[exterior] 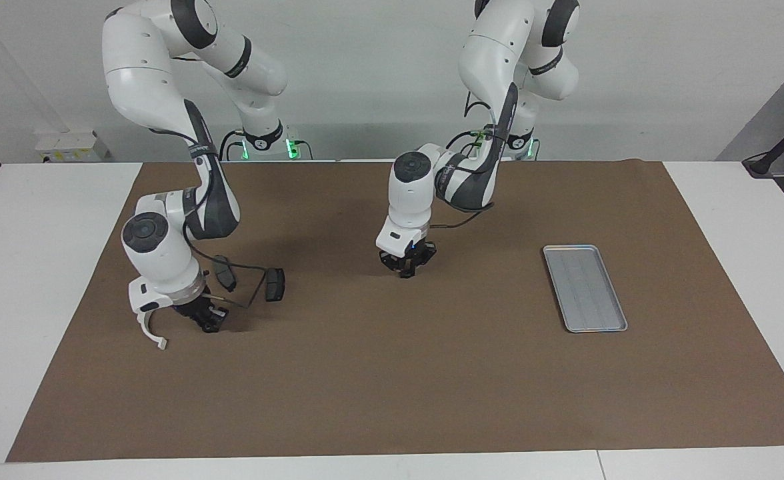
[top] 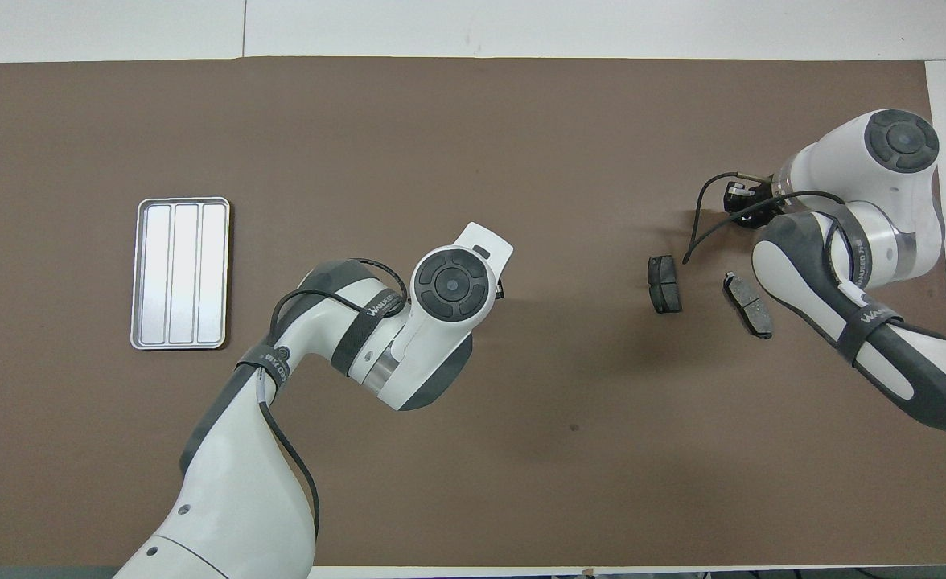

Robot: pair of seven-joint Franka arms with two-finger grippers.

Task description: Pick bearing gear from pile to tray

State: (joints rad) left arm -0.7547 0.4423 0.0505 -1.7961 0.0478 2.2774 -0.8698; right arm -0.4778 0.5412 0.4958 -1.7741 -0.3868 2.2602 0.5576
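Note:
My left gripper is down at the mat in the middle of the table, its fingers drawn together where a tiny black round piece lay; the piece is hidden between them. In the overhead view only a black edge of the left gripper shows under the wrist. The silver-grey ridged tray lies empty toward the left arm's end. The pile lies toward the right arm's end: two dark brake pads and a white half-ring. My right gripper is low over the mat beside them.
A brown mat covers the white table. A black cable loops from the right wrist over the brake pads. The right arm waits.

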